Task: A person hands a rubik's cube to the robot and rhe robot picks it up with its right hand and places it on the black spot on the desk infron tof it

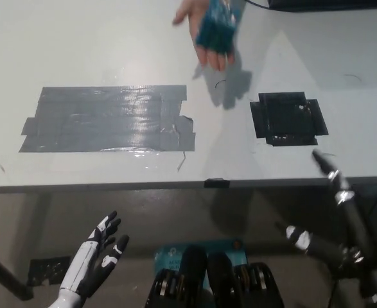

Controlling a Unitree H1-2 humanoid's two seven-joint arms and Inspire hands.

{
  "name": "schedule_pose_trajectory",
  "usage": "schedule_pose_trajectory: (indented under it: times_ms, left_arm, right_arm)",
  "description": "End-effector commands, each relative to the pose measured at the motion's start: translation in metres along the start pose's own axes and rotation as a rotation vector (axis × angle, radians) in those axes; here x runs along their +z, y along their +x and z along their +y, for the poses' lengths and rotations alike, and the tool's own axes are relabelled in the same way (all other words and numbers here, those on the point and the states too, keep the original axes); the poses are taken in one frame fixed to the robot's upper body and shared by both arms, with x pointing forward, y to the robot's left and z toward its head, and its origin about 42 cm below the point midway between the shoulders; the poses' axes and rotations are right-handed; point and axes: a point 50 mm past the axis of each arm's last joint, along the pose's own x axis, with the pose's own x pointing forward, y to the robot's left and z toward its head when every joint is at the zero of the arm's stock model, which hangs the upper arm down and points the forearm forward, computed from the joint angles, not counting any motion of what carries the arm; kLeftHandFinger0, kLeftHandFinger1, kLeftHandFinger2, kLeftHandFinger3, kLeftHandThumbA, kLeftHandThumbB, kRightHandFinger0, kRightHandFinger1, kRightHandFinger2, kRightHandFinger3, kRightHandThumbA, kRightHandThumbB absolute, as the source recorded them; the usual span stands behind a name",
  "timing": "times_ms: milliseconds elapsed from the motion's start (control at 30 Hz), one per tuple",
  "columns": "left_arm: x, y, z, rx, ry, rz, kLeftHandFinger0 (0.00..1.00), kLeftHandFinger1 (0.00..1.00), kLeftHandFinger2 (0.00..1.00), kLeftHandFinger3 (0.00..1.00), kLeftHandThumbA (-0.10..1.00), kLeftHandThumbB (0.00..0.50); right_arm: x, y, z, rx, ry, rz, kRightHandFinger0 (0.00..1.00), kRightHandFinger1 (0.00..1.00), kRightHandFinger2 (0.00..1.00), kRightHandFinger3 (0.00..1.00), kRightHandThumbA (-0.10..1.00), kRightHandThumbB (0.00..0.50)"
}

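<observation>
So far nothing is handed over: a person's hand [206, 32] holds the rubik's cube [216, 27] above the desk's [111, 45] far edge. Right hand [333, 205] reaches at the near edge, fingers spread, empty; left hand [105, 247] rests open below; black spot [287, 119] bare

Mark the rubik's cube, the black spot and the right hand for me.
rubik's cube [216, 29]: head view, on its blurred blue face, held in a person's hand.
black spot [288, 119]: head view, on the tape patch's middle.
right hand [333, 212]: head view, between its spread black fingers.
</observation>
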Motion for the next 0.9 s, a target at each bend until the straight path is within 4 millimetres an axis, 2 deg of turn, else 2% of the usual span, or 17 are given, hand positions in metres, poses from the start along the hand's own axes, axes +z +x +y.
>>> schedule_pose_trajectory:
  times_ms: [0,133,167,267,367,433,500,633,667,767,800,867]
  left_arm:
    - [0.013,0.0,0.003,-0.016,0.013,-0.075,0.97,1.0,1.0,1.0,0.81,0.148]
    - [0.013,0.0,0.003,-0.018,0.018,-0.074,0.98,1.0,1.0,1.0,0.81,0.15]
    - [0.014,0.002,0.004,-0.017,0.024,-0.075,0.98,1.0,1.0,1.0,0.82,0.156]
    - [0.016,0.005,0.004,-0.017,0.021,-0.08,0.98,1.0,1.0,1.0,0.82,0.158]
    - [0.017,0.005,0.004,-0.018,0.024,-0.085,0.97,1.0,1.0,1.0,0.82,0.158]
    - [0.017,0.006,0.005,-0.021,0.031,-0.081,0.98,1.0,1.0,1.0,0.83,0.162]
    - [0.018,0.007,0.005,-0.02,0.027,-0.075,0.98,1.0,1.0,1.0,0.82,0.17]
    - [0.018,0.006,0.004,-0.023,0.022,-0.075,0.99,1.0,1.0,1.0,0.82,0.179]
    - [0.019,0.007,0.004,-0.025,0.028,-0.074,1.0,1.0,1.0,1.0,0.84,0.18]
    - [0.02,0.007,0.004,-0.025,0.03,-0.081,0.99,1.0,1.0,1.0,0.84,0.176]
    - [0.02,0.008,0.004,-0.024,0.028,-0.083,0.99,1.0,1.0,1.0,0.83,0.171]
    - [0.021,0.01,0.004,-0.027,0.025,-0.082,0.99,1.0,1.0,1.0,0.83,0.178]
  right_arm:
    - [0.074,0.062,-0.053,-0.015,-0.078,-0.195,1.0,1.0,1.0,1.0,0.95,0.343]
    - [0.081,0.103,-0.069,-0.001,-0.133,-0.194,1.0,1.0,1.0,1.0,1.0,0.336]
    - [0.083,0.123,-0.074,0.011,-0.151,-0.19,1.0,1.0,1.0,1.0,1.0,0.348]
    - [0.085,0.16,-0.078,0.093,-0.18,-0.13,1.0,1.0,1.0,1.0,1.0,0.356]
    - [0.081,0.193,-0.074,0.162,-0.201,-0.048,1.0,1.0,1.0,1.0,0.99,0.403]
    - [0.079,0.208,-0.073,0.191,-0.23,-0.014,1.0,1.0,1.0,1.0,0.99,0.407]
    - [0.075,0.234,-0.07,0.237,-0.269,0.043,1.0,1.0,1.0,1.0,0.97,0.427]
    - [0.071,0.266,-0.062,0.325,-0.325,0.086,1.0,1.0,1.0,1.0,0.95,0.414]
    - [0.069,0.279,-0.058,0.363,-0.352,0.11,1.0,1.0,1.0,1.0,0.95,0.436]
    - [0.063,0.3,-0.049,0.43,-0.391,0.164,1.0,1.0,1.0,1.0,0.94,0.461]
    - [0.06,0.307,-0.045,0.453,-0.406,0.176,1.0,1.0,1.0,1.0,0.92,0.485]
    - [0.057,0.314,-0.04,0.501,-0.452,0.196,1.0,1.0,1.0,1.0,0.93,0.499]
